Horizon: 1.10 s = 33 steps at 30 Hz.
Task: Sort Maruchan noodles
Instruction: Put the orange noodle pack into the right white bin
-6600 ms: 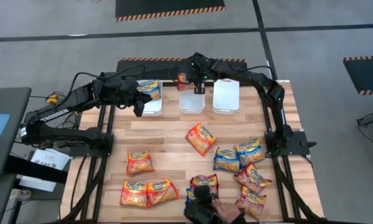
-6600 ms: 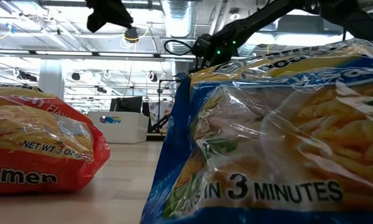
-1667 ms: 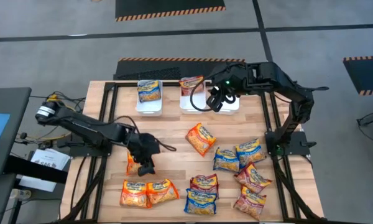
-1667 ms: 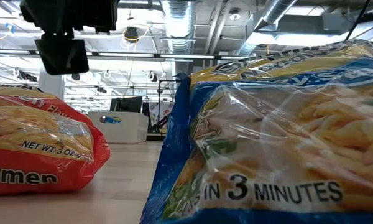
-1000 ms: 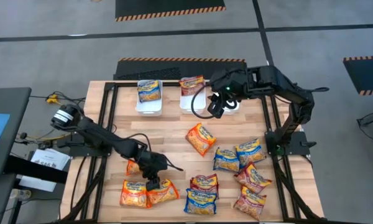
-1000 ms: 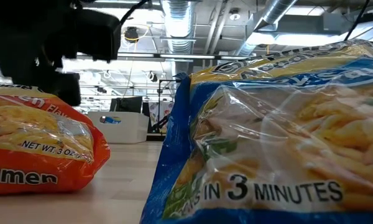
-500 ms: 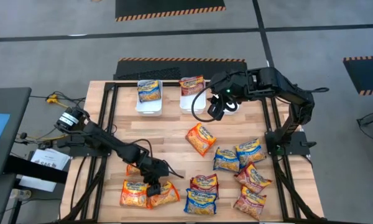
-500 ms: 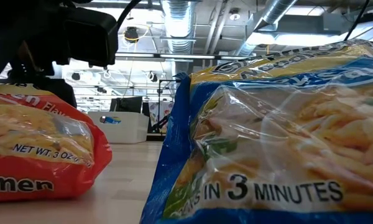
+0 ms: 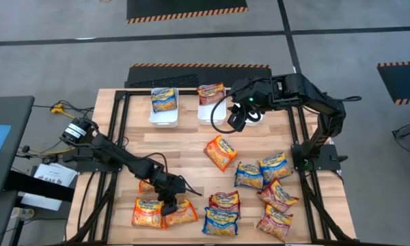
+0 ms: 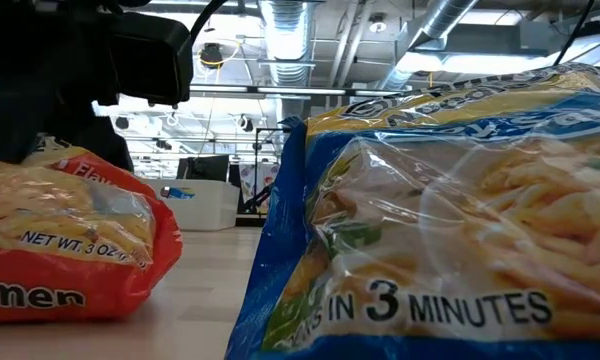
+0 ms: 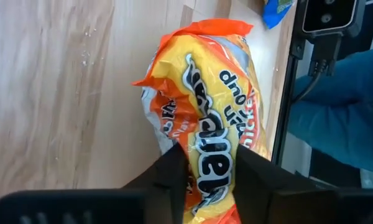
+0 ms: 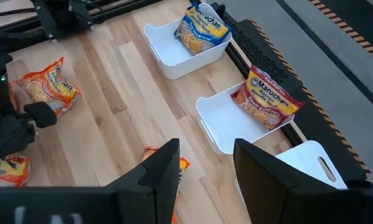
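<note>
**Left claw pinching an orange packet at the near edge**

Wooden table [image 9: 191,154], black-framed, on a grey floor. Three white bins along the far edge: left bin [image 9: 165,113] holds a blue Maruchan packet [image 9: 164,100]; middle bin [image 9: 206,111] has a maroon packet [image 9: 210,93] leaning on its far rim; third bin [image 12: 311,163] mostly hidden under the right arm in the high view, and the right wrist view shows only part of it.

Loose packets: one orange [image 9: 220,151] mid-table; a cluster of blue and maroon ones [image 9: 266,184] toward the near right corner; two orange ones side by side near the near left corner.

Left arm stretched low across the table; left gripper [image 9: 169,203] down on the right-hand orange packet [image 11: 205,130] of that pair. Left wrist view shows both fingers [image 11: 174,171] pressed into the wrapper, which bulges between them. Low view shows this packet's end cocked upward.

Right gripper [image 12: 202,158] hovers by the middle and third bins, fingers apart, holding nothing.
</note>
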Each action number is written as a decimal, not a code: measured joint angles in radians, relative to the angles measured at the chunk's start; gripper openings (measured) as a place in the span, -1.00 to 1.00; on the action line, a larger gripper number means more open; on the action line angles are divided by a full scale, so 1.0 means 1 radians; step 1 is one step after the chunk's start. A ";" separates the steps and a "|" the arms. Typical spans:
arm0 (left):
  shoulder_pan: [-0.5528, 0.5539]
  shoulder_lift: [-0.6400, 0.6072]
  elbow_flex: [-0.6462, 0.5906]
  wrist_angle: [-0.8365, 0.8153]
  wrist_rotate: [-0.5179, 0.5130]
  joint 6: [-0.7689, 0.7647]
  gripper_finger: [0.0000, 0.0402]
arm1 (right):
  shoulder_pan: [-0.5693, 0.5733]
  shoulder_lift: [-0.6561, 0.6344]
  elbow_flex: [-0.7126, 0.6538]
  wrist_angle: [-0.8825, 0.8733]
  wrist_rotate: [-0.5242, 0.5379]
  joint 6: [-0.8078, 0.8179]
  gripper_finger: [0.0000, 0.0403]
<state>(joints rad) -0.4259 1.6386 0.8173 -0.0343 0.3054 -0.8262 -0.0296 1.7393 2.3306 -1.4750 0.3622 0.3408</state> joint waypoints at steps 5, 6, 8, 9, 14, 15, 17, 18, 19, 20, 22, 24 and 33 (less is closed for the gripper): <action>0.000 -0.001 0.000 0.001 -0.018 0.005 -0.92 | 0.000 0.000 0.000 0.000 0.000 0.028 -0.11; 0.000 -0.001 0.000 0.002 -0.018 0.003 -0.95 | 0.000 0.000 0.000 0.000 0.000 0.034 -0.11; 0.000 -0.001 0.000 0.003 -0.018 0.001 -0.97 | 0.000 0.000 0.000 0.000 0.000 0.036 -0.11; 0.000 -0.001 0.000 0.003 -0.015 0.001 -0.98 | 0.000 0.000 0.000 0.000 0.000 0.036 -0.11; 0.006 -0.014 0.000 0.001 -0.003 0.002 -0.99 | 0.000 0.000 0.000 0.000 0.000 0.035 -0.11; 0.009 -0.023 0.000 -0.001 -0.005 0.002 -0.99 | 0.000 0.000 0.000 0.001 0.000 0.035 -0.11; 0.020 -0.048 0.000 -0.009 -0.016 0.004 -1.00 | 0.000 0.000 0.000 0.002 0.000 0.036 -0.11; 0.025 -0.063 0.000 -0.012 -0.021 0.011 -1.00 | 0.000 0.000 0.000 0.003 -0.001 0.040 -0.11; 0.030 -0.079 0.000 -0.021 -0.027 0.021 -1.00 | 0.000 0.000 0.000 0.005 -0.002 0.050 -0.11; 0.038 -0.096 0.000 -0.032 -0.026 0.031 -1.00 | -0.001 0.000 0.000 0.011 -0.010 0.053 -0.10; 0.054 -0.128 0.000 -0.053 -0.027 0.049 -1.00 | -0.007 0.000 0.000 0.022 -0.021 0.053 -0.09; 0.067 -0.163 0.000 -0.079 -0.034 0.069 -1.00 | -0.007 0.000 0.000 0.021 -0.023 0.053 -0.06; 0.164 -0.352 0.000 -0.185 -0.094 0.183 -1.00 | -0.020 0.000 0.000 0.030 -0.069 0.043 0.18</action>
<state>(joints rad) -0.2614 1.2864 0.8173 -0.2195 0.2112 -0.6434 -0.0498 1.7393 2.3306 -1.4455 0.2933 0.3842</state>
